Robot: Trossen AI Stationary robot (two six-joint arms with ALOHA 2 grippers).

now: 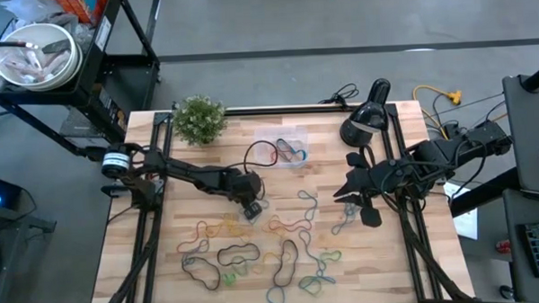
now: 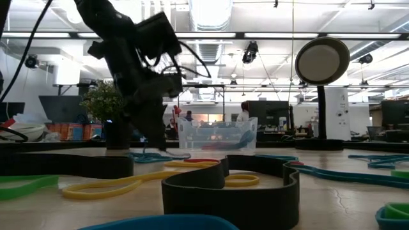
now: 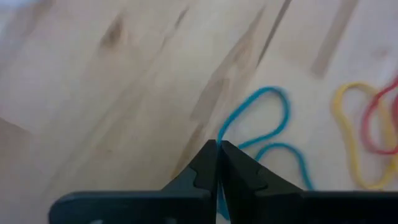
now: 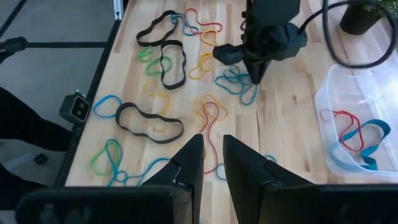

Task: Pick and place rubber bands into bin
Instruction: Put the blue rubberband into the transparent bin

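My left gripper (image 1: 252,209) stands over the middle of the table, pointing down, shut on a blue rubber band (image 3: 273,124). It also shows in the low view (image 2: 153,145) and, farther off, in the right wrist view (image 4: 256,78). Many rubber bands (image 1: 255,255) in black, yellow, orange, green, red and blue lie scattered over the table's near half. The clear bin (image 1: 287,137) sits toward the far edge and holds a red and a blue band (image 4: 357,137). My right gripper (image 1: 350,192) hovers right of centre, open by a narrow gap (image 4: 212,158), touching nothing. My left gripper pinches the blue rubber band between its two fingertips at one bend of the loop (image 3: 222,132). The fingers come from above, pointing down. The band's other loops (image 3: 283,152) lie slack on the table beyond the fingers.
A small potted plant (image 1: 199,118) stands at the far left corner and a black desk lamp (image 1: 367,121) at the far right. A thick black band (image 2: 230,185) lies near the table's near edge. A round white bucket (image 1: 32,54) sits on a cart off the table.
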